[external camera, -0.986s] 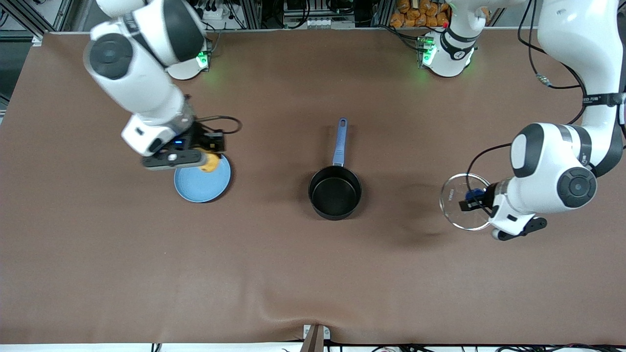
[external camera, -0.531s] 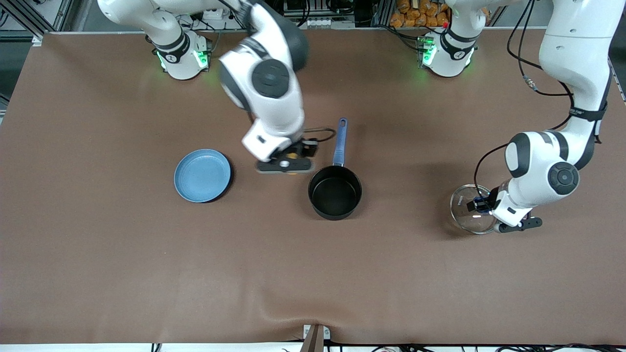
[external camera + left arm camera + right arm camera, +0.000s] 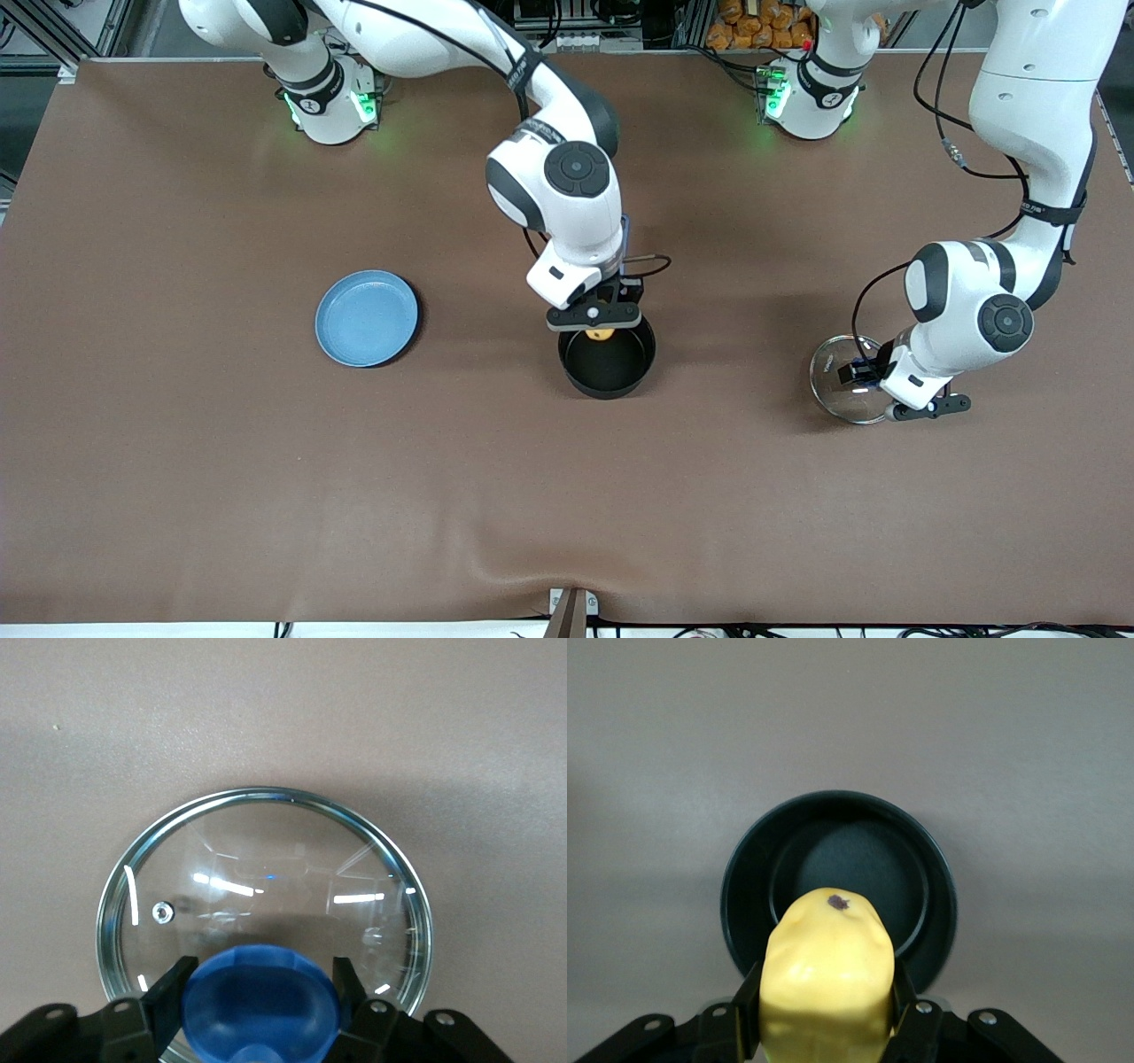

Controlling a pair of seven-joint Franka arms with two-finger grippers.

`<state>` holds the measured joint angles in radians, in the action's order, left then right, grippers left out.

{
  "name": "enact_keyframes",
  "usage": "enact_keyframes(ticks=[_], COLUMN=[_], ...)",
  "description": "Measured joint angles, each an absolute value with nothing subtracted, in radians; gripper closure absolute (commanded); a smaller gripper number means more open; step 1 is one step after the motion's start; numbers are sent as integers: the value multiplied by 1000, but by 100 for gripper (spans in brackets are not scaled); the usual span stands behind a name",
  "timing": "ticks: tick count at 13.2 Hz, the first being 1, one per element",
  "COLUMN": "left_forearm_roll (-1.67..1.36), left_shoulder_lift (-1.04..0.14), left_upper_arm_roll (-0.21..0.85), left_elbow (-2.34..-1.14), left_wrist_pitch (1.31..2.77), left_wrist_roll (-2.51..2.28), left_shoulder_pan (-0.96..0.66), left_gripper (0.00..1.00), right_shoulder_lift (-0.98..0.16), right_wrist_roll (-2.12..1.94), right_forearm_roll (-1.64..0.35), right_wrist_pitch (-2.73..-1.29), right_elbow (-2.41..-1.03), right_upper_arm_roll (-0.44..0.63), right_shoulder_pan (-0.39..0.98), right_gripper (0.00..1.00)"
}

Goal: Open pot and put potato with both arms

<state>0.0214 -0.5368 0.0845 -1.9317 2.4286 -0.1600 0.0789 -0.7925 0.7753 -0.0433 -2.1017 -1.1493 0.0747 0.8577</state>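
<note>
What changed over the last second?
The right hand carried the potato from over the blue plate to over the pot, still gripping it. The left hand lowered the glass lid to the table near the left arm's end; its fingers now flank the knob. Pot and plate stayed put.

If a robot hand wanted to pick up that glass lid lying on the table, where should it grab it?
By the blue knob at the centre of the glass lid, coming straight down from above. The lid lies flat on the table, its rim too low to pinch, while the knob sticks up.
</note>
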Motion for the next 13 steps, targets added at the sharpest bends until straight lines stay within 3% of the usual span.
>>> enact_keyframes(ticks=[5, 10, 13], left_forearm_roll=[21, 21, 21], left_shoulder_lift=[-481, -251, -198], left_upper_arm_roll=[91, 125, 129], left_elbow=[-1905, -1849, -1681], left_wrist_pitch=[2377, 2099, 1855], left_wrist_roll=[-166, -177, -176], left_shoulder_pan=[79, 78, 78], left_gripper=[0, 0, 0], right_shoulder_lift=[-884, -924, -943], right_wrist_roll=[803, 806, 806], right_forearm_roll=[-43, -41, -38], right_wrist_pitch=[-2224, -2259, -2258], right_elbow=[-1144, -1143, -1145], right_upper_arm_roll=[87, 99, 106], right_shoulder_pan=[890, 895, 896], right_gripper=[100, 100, 100])
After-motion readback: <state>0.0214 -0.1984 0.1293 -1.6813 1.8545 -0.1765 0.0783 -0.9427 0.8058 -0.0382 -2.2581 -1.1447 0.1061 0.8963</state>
